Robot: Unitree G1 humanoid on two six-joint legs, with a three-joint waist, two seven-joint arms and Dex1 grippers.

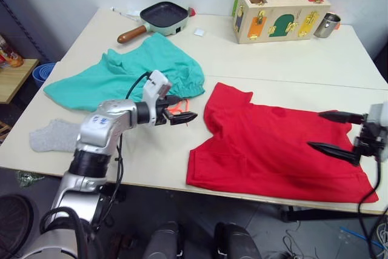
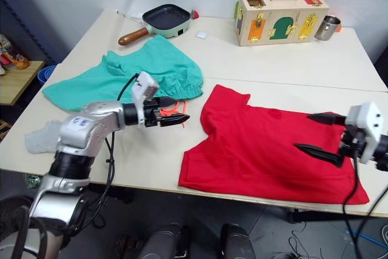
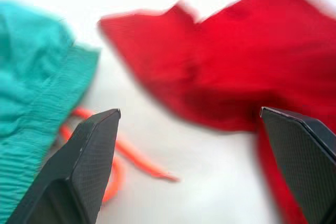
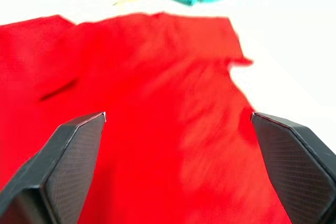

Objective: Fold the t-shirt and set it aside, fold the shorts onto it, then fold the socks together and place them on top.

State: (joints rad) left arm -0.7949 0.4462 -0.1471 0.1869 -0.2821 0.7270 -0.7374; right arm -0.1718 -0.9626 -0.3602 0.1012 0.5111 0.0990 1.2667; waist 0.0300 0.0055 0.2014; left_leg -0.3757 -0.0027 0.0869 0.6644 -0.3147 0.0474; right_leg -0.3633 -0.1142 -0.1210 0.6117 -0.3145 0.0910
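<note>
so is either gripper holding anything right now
Nothing is held. The left gripper and right gripper are both open, apart from the bright red cotton t-shirt.

Plain bright red t-shirt (image 1: 273, 147); teal-green shorts (image 1: 130, 72), neon orange drawstring (image 1: 177, 107); light grey socks (image 1: 54, 136); cream worktop (image 1: 285, 59).

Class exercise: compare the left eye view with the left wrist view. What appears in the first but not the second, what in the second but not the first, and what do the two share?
Left eye view alone: the socks, the frying pan, the wooden latch box, the metal cup and the right gripper, open above the t-shirt.

Left wrist view alone: the textured inner faces of the left gripper fingers.

Shared: the t-shirt, the shorts, their orange drawstring, the table and the open left gripper.
</note>
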